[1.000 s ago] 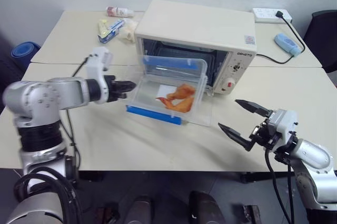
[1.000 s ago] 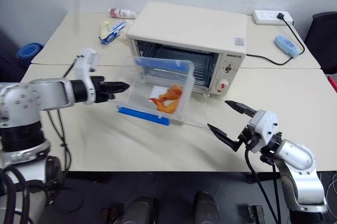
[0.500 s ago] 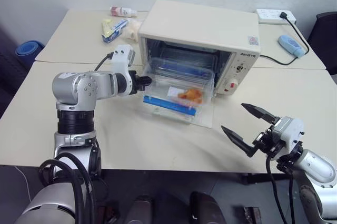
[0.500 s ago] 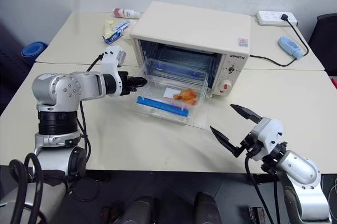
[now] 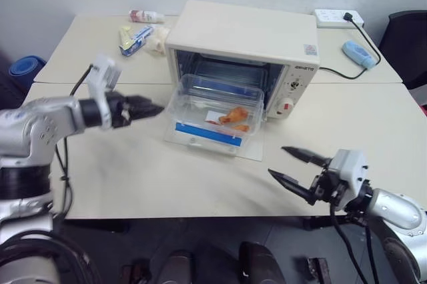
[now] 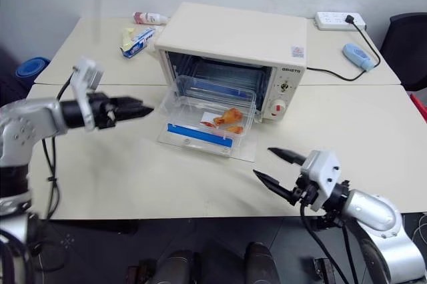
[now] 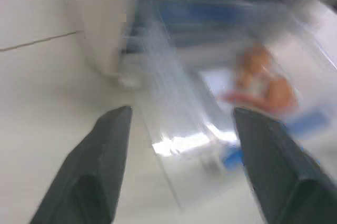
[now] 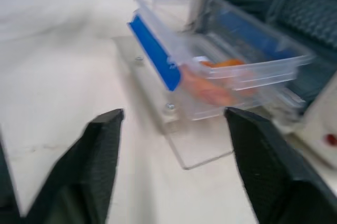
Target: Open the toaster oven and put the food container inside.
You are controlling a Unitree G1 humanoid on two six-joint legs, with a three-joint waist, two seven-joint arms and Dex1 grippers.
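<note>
With the toaster oven (image 5: 247, 51) already open, the food container (image 5: 215, 109) sits on the dropped glass door, half in the mouth, both the left tool (image 5: 148, 107) and right tool (image 5: 291, 167) apart and empty; it wants pushing onto the rack.

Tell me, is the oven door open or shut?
Open. The toaster oven glass door lies flat, with the food container resting on it.

Two head cameras looked down from above at the counter (image 5: 167, 184). Each wrist camera looked close along its own tool. All four saw the food box (image 5: 213, 111).
</note>
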